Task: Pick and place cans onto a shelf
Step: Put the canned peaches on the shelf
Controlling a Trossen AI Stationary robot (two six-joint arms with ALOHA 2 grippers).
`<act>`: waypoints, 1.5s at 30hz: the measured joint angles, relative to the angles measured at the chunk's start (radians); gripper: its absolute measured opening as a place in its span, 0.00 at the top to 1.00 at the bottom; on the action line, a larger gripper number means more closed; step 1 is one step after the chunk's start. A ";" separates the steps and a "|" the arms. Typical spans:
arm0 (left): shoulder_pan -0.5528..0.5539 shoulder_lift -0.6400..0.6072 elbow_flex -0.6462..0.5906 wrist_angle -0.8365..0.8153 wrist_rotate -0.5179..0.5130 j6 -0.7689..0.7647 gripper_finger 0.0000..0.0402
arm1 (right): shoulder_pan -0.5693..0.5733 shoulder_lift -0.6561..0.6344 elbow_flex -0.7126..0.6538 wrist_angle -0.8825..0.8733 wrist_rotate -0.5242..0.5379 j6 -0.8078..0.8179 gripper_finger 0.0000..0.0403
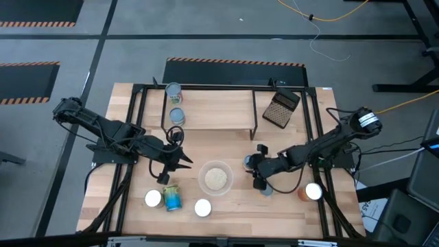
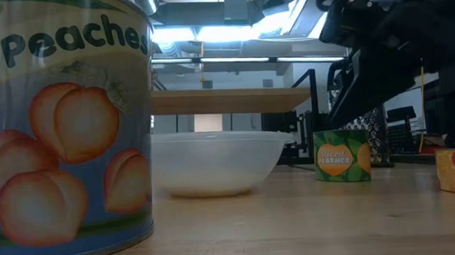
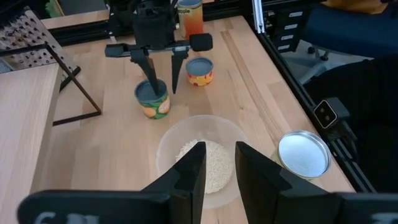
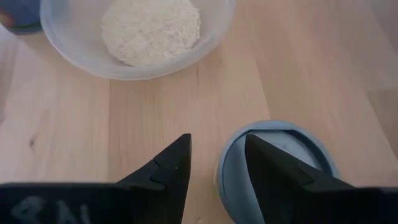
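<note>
The light-wood shelf (image 1: 216,110) stands at the table's far side, with two cans (image 1: 173,90) (image 1: 177,114) on its left end. My right gripper (image 1: 255,167) (image 4: 216,167) is open and tipped down over a short blue-topped can (image 1: 250,162) (image 4: 277,165) (image 3: 152,99). One finger is over the can's top and the other is outside its wall. A second short can (image 1: 266,189) (image 3: 200,70) stands beside it. My left gripper (image 1: 180,160) (image 3: 219,163) is open and empty, left of the glass bowl. My right gripper comes at the blue-topped can from above at a slant, one finger (image 4: 273,171) over the can's top near its rim (image 4: 222,177) and one beside it. Whether a finger touches the can, I cannot tell. The can stands upright on the table.
A clear bowl of pale grains (image 1: 215,178) sits between the grippers. Near the front edge are two white-topped cans (image 1: 152,198) (image 1: 202,207) and one lying on its side (image 1: 171,197). An orange-labelled can (image 1: 310,191) stands at the right. The dark grid block (image 1: 282,108) is by the shelf.
</note>
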 joint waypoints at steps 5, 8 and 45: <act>0.000 0.000 0.000 0.000 0.000 0.000 0.80 | 0.000 0.022 0.000 -0.002 0.000 0.000 0.61; 0.000 0.000 0.000 0.000 0.000 0.000 0.80 | 0.000 0.035 0.000 0.000 0.004 0.000 0.63; -0.149 -0.507 -0.557 0.324 -0.201 0.004 0.80 | -0.029 0.020 0.492 -0.413 -0.122 -0.277 0.98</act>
